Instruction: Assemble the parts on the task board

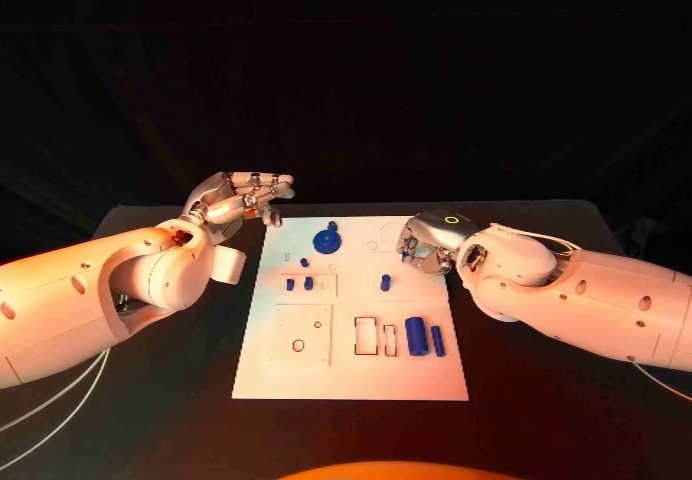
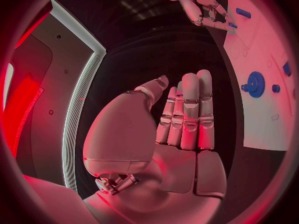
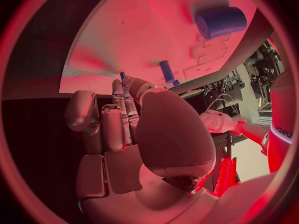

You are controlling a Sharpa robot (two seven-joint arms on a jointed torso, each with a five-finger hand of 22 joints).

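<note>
Apparently a part is in the right hand; the left hand [image 1: 245, 197] hovers off the task board [image 1: 353, 375], fingers straight and together, empty. The right hand [image 1: 427, 243] curls over the board's edge with a small blue peg [image 1: 385, 283] between its fingers. Next comes a release.
</note>
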